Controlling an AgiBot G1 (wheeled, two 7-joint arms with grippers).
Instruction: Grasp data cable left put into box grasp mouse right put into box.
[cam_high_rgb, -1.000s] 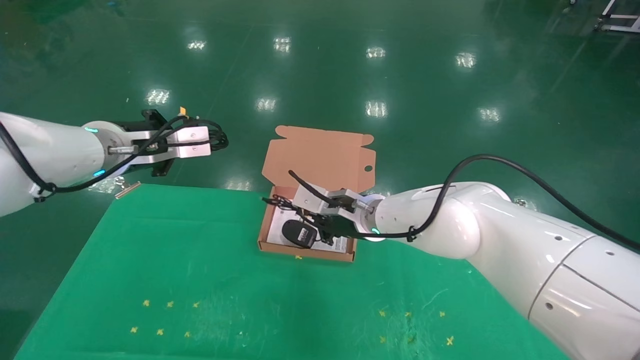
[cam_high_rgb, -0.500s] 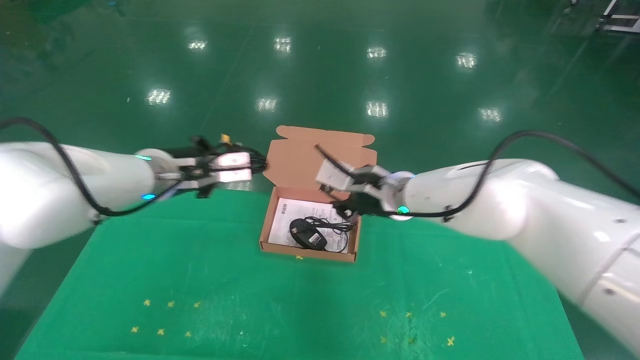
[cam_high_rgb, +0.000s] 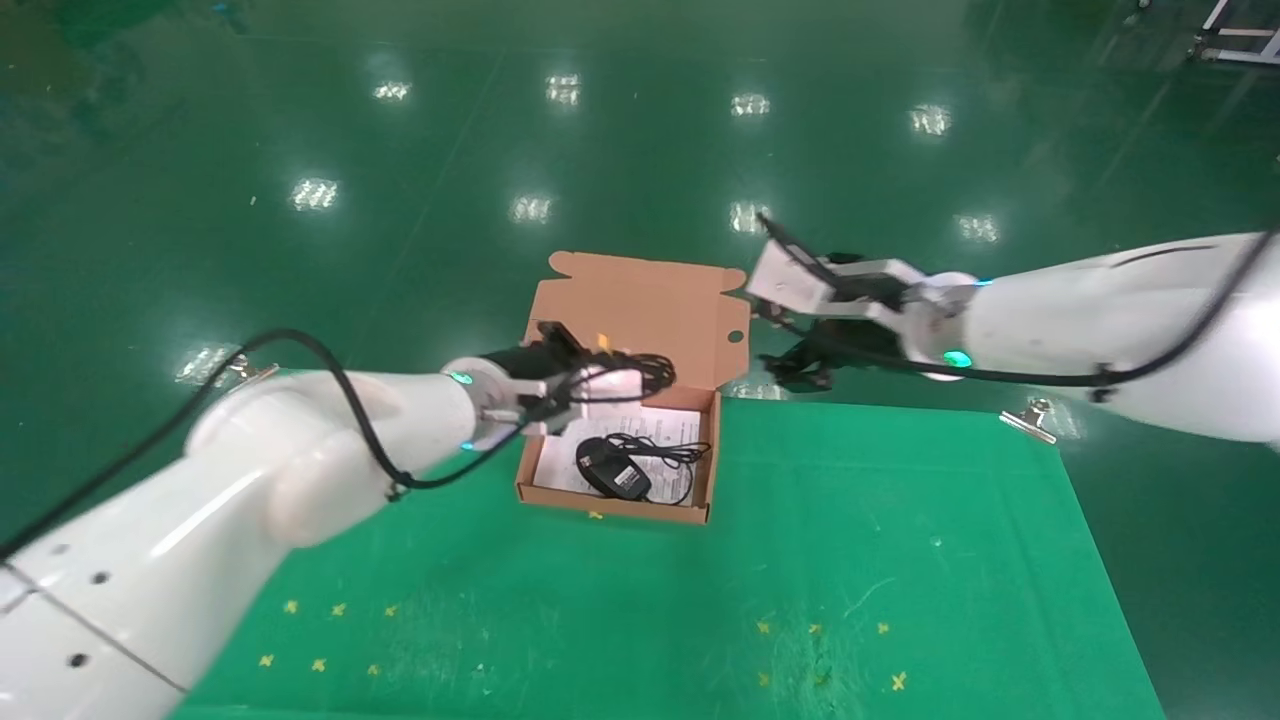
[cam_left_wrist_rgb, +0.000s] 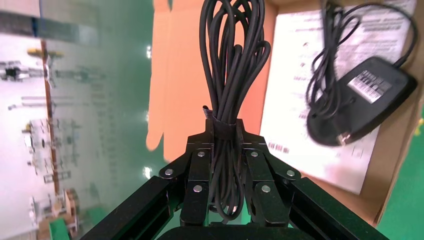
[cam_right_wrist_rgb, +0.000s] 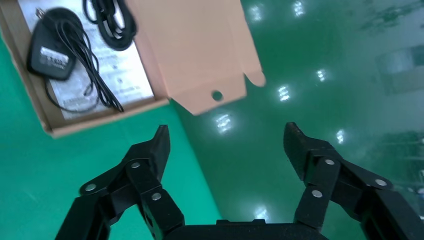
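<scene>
The orange-brown box (cam_high_rgb: 612, 510) stands open on the green table, lid (cam_high_rgb: 640, 310) upright at the back. The black mouse (cam_high_rgb: 612, 472) lies inside on the white sheet, its thin cord coiled beside it. My left gripper (cam_high_rgb: 628, 378) hangs over the box's back half, shut on the data cable (cam_left_wrist_rgb: 232, 60), a strapped bundle of black loops that sticks out past the left gripper (cam_left_wrist_rgb: 224, 132). The mouse (cam_left_wrist_rgb: 365, 97) lies in front of the bundle. My right gripper (cam_high_rgb: 790, 368) is open and holds nothing, raised to the right of the lid, past the table's far edge. In its wrist view the right gripper (cam_right_wrist_rgb: 227, 137) looks at the floor.
Metal clips hold the green cloth at the far corners (cam_high_rgb: 1030, 418) (cam_high_rgb: 245, 368). Small yellow marks (cam_high_rgb: 330, 608) dot the front of the table. Shiny green floor lies beyond the far edge.
The right gripper has let go of the mouse in the box, lifted and drawn back to the right. The left arm has swung in from the far left, carrying the cable over the box.
</scene>
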